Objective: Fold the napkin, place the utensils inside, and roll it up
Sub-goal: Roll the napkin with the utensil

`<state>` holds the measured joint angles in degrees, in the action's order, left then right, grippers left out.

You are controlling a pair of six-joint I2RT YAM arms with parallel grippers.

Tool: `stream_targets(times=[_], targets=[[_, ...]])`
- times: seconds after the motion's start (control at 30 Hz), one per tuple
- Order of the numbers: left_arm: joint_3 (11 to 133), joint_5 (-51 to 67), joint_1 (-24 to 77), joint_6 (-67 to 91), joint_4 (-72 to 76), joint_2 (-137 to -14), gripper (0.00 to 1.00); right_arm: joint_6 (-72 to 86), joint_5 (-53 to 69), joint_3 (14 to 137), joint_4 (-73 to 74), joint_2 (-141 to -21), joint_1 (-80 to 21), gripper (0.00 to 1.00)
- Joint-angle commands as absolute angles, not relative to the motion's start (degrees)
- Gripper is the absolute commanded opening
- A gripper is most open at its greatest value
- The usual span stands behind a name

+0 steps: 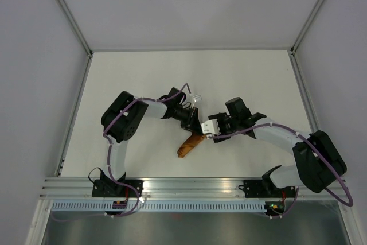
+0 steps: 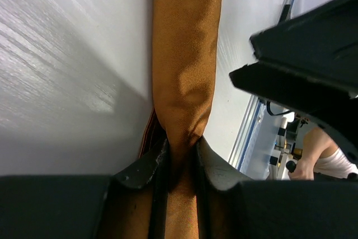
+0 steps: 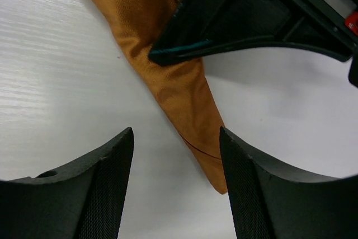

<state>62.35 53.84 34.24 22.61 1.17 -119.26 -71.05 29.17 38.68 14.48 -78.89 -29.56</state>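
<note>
Rust-brown fabric napkin (image 1: 189, 144), rolled into a slim bundle, lay slantwise on the white desk (image 1: 143, 84), near its middle and toward the near edge. The left arm (image 1: 123, 120) bent its elbow outward and reached right to the centre. The left tool (image 2: 179, 163) was clenched on the roll near its far end, the cloth pinched between both fingers (image 2: 142, 172). The right arm (image 1: 287, 139) reached left from a raised elbow, close beside the other. The right tool (image 3: 174, 135) hung released just above the napkin, fingers spread wide, the roll's tapered tip showing between them on the desk.
</note>
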Motion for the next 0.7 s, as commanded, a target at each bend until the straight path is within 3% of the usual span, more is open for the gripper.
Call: stream_targets(times=[0.0, 0.4, 0.67], targets=[[60.1, 45.1, 34.6, 17.9, -11.1, -124.1, 0.04, -73.7, 29.7, 36.4, 9.3, -77.3, -32.5, 0.69], [62.6, 46.5, 34.5, 15.1, -13.9, -125.3, 0.05, -73.9, 22.1, 30.2, -6.0, -80.9, -38.8, 0.68], [63.9, 47.4, 34.5, 13.4, -15.5, -125.4, 0.08, -75.5, 21.0, 31.3, -4.1, -84.1, -39.8, 0.60]])
